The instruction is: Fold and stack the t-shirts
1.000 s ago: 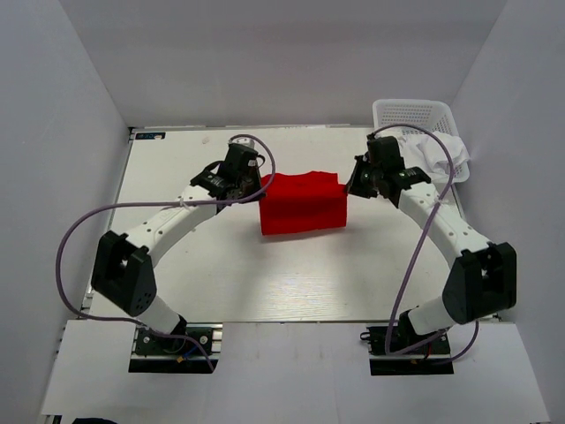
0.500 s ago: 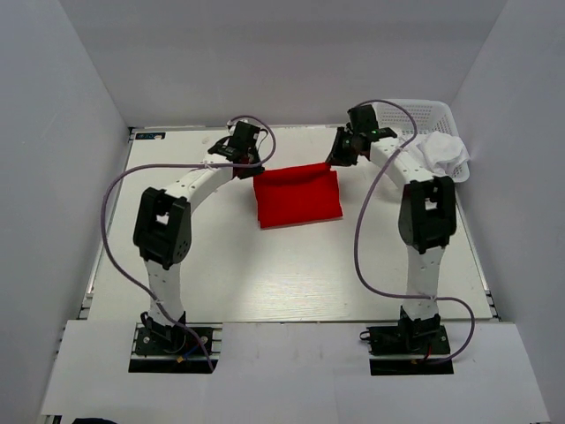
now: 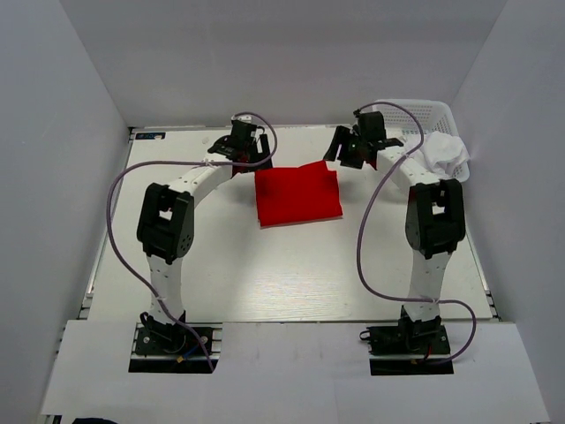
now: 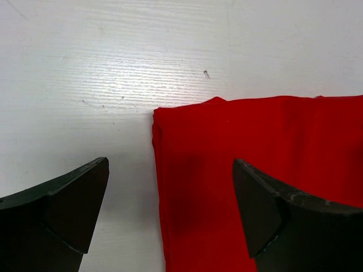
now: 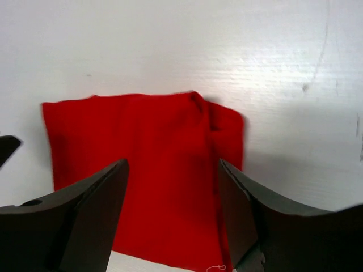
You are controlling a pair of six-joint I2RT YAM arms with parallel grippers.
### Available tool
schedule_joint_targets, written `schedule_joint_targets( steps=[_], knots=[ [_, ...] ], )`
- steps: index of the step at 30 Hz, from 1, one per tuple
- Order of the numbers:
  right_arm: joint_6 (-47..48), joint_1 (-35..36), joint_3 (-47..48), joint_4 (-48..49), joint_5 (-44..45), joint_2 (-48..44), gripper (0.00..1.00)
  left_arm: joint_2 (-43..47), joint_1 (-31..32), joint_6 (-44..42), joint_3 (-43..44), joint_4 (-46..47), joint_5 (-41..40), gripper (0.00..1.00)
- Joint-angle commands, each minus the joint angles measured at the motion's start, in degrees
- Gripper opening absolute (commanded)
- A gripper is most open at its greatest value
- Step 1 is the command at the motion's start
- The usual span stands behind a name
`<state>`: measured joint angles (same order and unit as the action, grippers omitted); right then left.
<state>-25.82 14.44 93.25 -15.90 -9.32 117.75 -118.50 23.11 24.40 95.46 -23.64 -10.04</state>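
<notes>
White tabletop scene: the red t-shirt lay folded flat toward the far edge. The left gripper and right gripper were poised at its two far corners, jaws spread wide and holding nothing. The white t-shirt lay bunched in the mesh basket.
</notes>
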Motion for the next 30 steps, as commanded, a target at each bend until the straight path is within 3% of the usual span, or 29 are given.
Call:
schedule_joint_targets(
  steps=[1, 12, 16, 17, 19, 20, 21, 22, 23, 25, 27, 30],
  knots=[
    [6.8, 0.5, -0.7, 8.0, -2.3, -3.9, 0.7, 4.8, 0.3, -2.0, -2.6, 5.0, 2.1, 0.98],
    [9.3, 1.6, 11.5, 1.4, -3.3, 9.3, 0.64, -7.3, 0.3, -2.6, 7.3, 0.0, 2.7, 0.68],
    [9.2, 1.7, 11.9, 4.5, -2.8, 11.9, 0.61, -11.3, 0.3, -2.1, 11.4, -1.8, 1.7, 0.68],
    [8.7, 1.6, 12.1, 4.7, -3.1, 12.1, 0.59, -12.7, 0.3, -2.1, 12.0, -1.8, 1.7, 0.67],
    [8.0, 1.5, 12.0, 5.7, -3.4, 12.5, 0.44, -13.9, 0.3, -2.1, 13.4, -1.8, 3.0, 0.61],
    [7.5, 1.5, 10.8, 7.0, -3.4, 12.1, 0.38, -14.5, 0.3, -2.1, 14.1, -1.8, 3.0, 0.49],
    [7.3, 1.6, 10.1, 8.4, -3.8, 12.1, 0.23, -15.0, 0.3, -2.1, 14.8, -1.8, 3.0, 0.44],
    [7.1, 1.6, 9.6, 9.3, -4.4, 11.4, 0.15, -15.8, 0.3, -2.1, 15.5, -2.4, 3.0, 0.38],
    [6.8, 1.6, 8.3, 10.2, -4.4, 11.2, 0.1, -15.8, 0.3, -2.1, 16.2, -2.4, 3.6, 0.32],
    [6.8, 1.5, 7.7, 11.0, -4.5, 11.0, 0.01, -15.8, 0.3, -2.1, 16.2, -2.4, 4.1, 0.11],
    [7.1, 1.6, 7.6, 11.4, -5.1, 10.5, 0.0, -14.4, 0.3, -2.1, 15.3, -2.4, 4.2, 0.0],
    [7.5, 1.6, 6.1, 12.8, -6.1, 8.1, 0.0, -10.4, 0.3, -2.6, 12.5, 0.2, 4.2, 0.0]
  ],
)
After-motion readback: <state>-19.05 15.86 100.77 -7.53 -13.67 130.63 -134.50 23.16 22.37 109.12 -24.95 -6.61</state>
